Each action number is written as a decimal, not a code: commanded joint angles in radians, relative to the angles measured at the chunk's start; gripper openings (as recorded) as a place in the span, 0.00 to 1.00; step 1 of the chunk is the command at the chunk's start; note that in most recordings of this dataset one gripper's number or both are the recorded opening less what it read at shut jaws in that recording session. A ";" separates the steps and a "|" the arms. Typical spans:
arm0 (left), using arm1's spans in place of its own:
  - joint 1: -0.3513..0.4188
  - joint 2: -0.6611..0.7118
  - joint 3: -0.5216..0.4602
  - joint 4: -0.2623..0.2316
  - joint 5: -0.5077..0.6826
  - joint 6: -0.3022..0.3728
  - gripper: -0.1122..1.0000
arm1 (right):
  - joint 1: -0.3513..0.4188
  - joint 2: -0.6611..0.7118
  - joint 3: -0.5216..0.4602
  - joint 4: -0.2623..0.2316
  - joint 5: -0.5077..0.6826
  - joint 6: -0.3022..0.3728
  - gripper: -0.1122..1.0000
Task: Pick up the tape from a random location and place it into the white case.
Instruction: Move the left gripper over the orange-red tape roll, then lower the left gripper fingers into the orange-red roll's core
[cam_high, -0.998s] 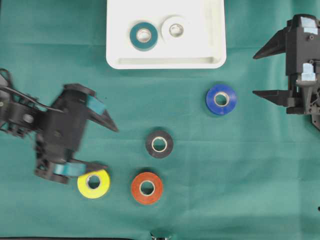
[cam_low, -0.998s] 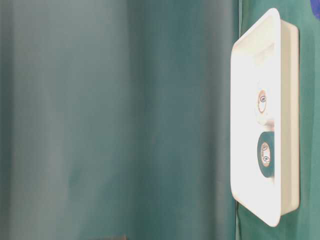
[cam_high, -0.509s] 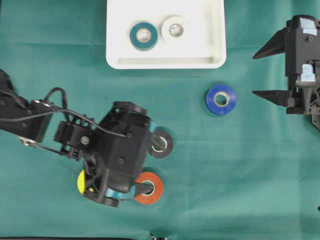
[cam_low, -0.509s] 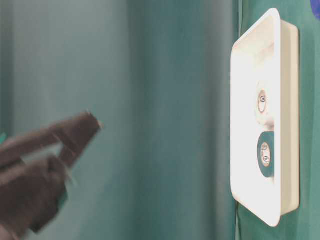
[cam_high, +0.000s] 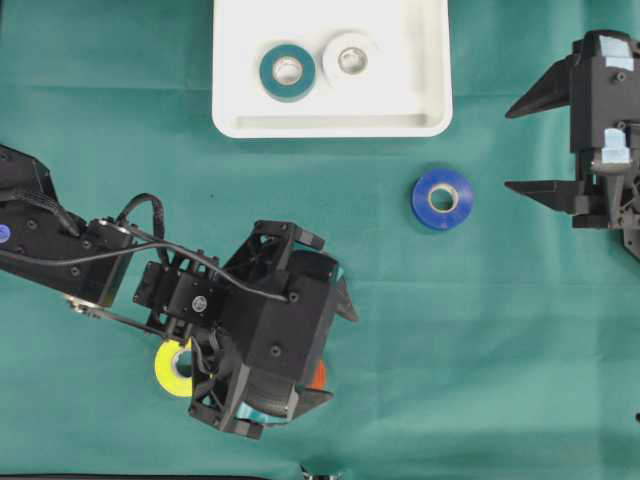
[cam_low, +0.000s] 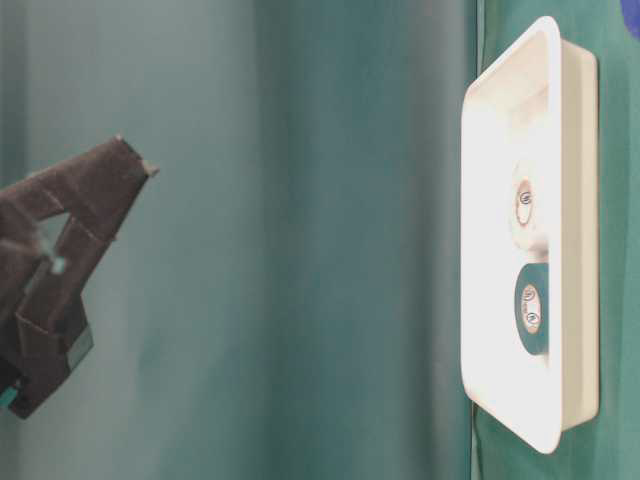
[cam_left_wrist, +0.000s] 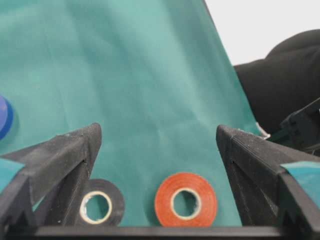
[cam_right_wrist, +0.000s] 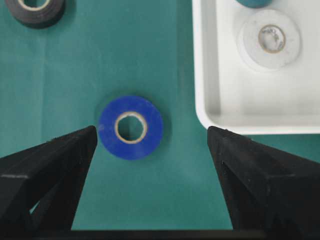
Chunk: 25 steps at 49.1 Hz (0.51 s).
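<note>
Approach step: left gripper (cam_left_wrist: 157, 150) gapes over the red tape (cam_left_wrist: 186, 199); you lower and close next.

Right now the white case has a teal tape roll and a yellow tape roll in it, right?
Not quite. The white case holds the teal tape roll and a white tape roll, as the overhead view shows. The yellow tape roll lies on the green cloth by the left arm.

In the overhead view two rolls (cam_high: 288, 71) lie side by side in the case (cam_high: 330, 125), a third roll (cam_high: 443, 199) lies below its right corner, and the left gripper (cam_high: 320, 340) is well below it.
</note>
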 joint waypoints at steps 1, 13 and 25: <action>-0.003 -0.014 -0.023 -0.002 -0.002 -0.003 1.00 | 0.000 -0.003 -0.017 -0.002 -0.008 0.000 0.90; -0.003 0.005 -0.032 -0.002 0.032 -0.008 1.00 | 0.000 -0.003 -0.017 -0.002 -0.006 0.000 0.90; -0.011 0.063 -0.120 -0.002 0.249 -0.009 1.00 | 0.000 -0.003 -0.017 -0.002 -0.005 0.005 0.90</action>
